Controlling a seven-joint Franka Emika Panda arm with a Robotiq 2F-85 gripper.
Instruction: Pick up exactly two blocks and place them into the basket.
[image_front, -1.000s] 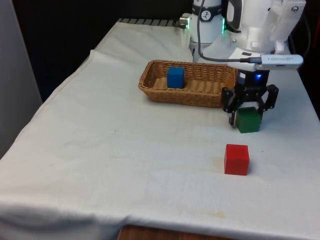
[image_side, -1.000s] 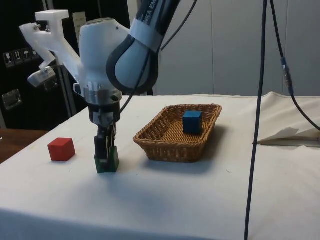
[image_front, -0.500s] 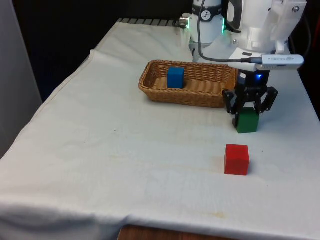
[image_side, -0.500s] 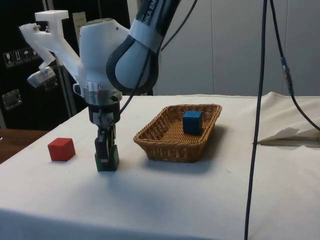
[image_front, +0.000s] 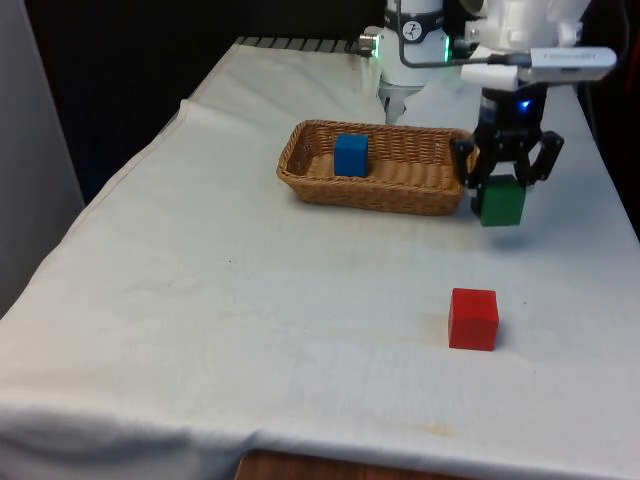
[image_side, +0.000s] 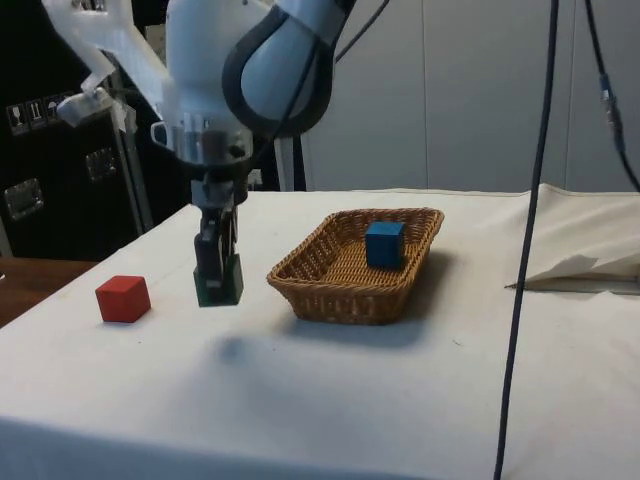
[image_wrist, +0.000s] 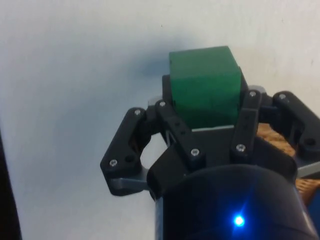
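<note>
Clamping green cube (image_front: 500, 203) (matte), gripper (image_front: 503, 190) hovers.

The pincer (image_wrist: 205, 107) grips a green block (image_wrist: 204, 85) above the white cloth (image_wrist: 75, 75), wicker basket (image_wrist: 272, 137) edge beside it.

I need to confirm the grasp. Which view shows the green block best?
The wrist view: the green block sits close up between both fingers. The front view and the side view show it lifted off the cloth.
</note>
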